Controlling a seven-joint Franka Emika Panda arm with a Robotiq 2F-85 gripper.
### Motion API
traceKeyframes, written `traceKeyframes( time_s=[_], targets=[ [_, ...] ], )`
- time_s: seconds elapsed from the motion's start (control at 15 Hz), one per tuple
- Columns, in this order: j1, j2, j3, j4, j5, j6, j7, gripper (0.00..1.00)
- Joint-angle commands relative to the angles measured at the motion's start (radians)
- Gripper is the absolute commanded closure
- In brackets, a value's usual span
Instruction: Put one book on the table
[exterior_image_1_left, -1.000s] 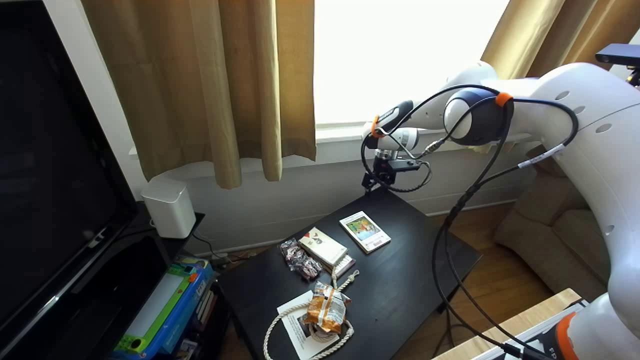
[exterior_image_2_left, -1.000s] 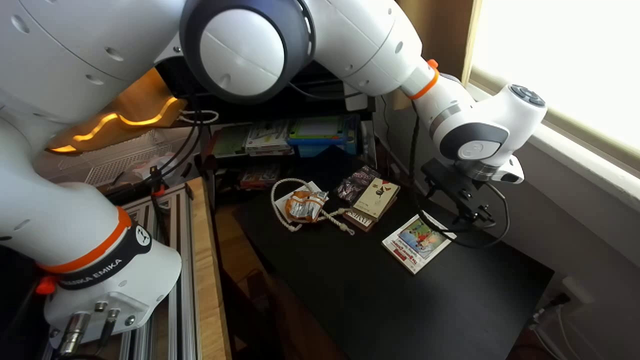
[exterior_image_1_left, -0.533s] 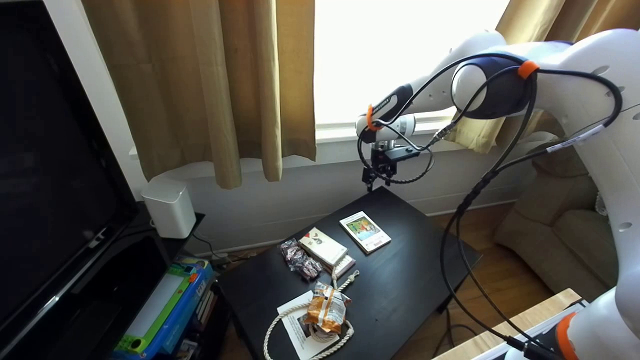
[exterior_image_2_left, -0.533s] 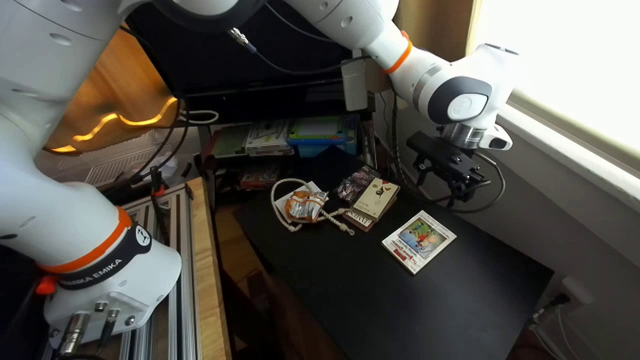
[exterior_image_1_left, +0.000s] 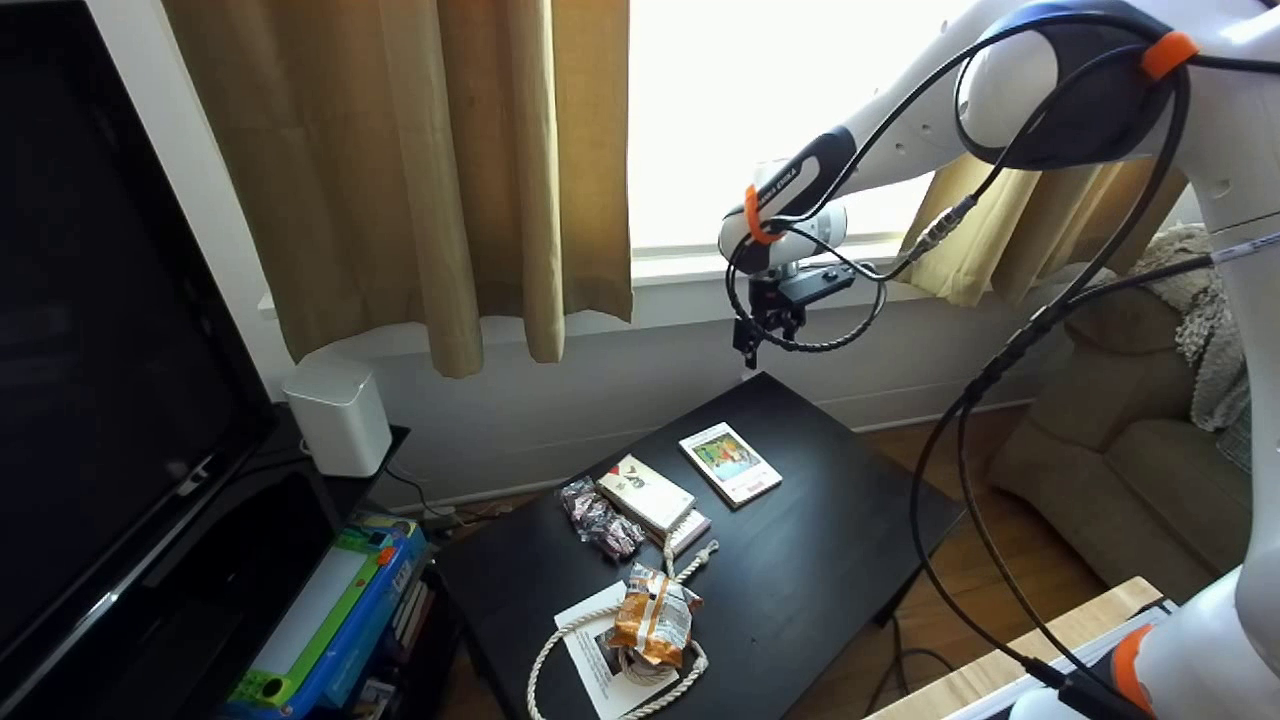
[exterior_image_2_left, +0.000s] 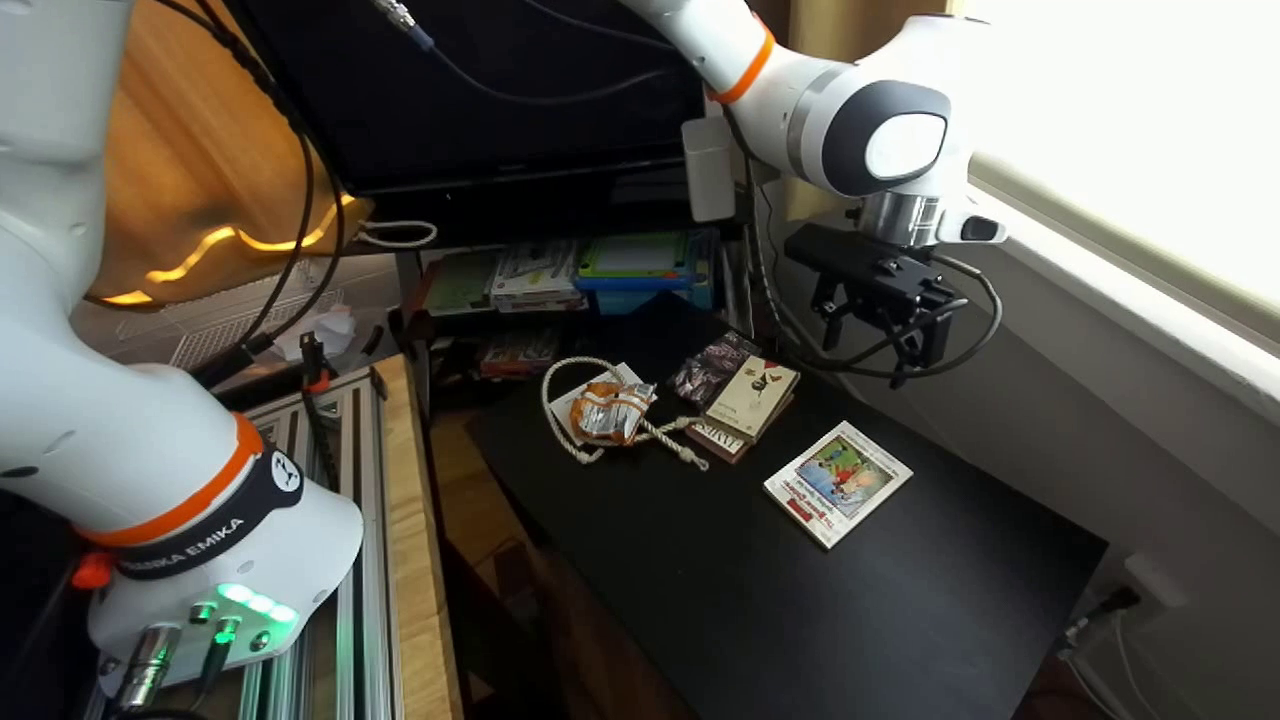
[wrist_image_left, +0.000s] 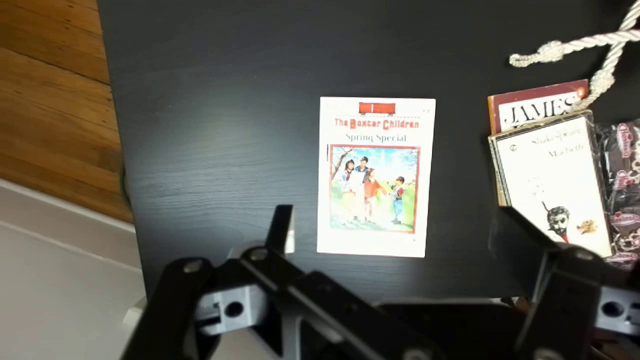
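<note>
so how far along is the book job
Looks done: the Boxcar Children book lies flat on the black table, apart from the stacked paperbacks. In hand: nothing; the jaws stand open and empty. Left: probably only backing away, since the jaws hang raised, clear of the book.

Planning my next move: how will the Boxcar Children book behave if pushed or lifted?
The Boxcar Children book looks like a thin paperback, so it's probably light and may flex if lifted by one edge. Lying flat on the black table, it would likely slide, not tip.
</note>
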Motion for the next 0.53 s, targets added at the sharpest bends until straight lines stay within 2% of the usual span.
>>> traceKeyframes(
  time_s=[0.0, 0.07, 0.47],
  targets=[
    [-0.020, -0.091, 0.019, -0.140, -0.036, 0.080, 0.030, 0.00],
    [-0.026, -0.034, 0.028, -0.045, -0.029, 0.027, 0.017, 0.00],
    [-0.031, -0.038, 0.036, -0.046, -0.027, 0.031, 0.015, 0.00]
  ],
)
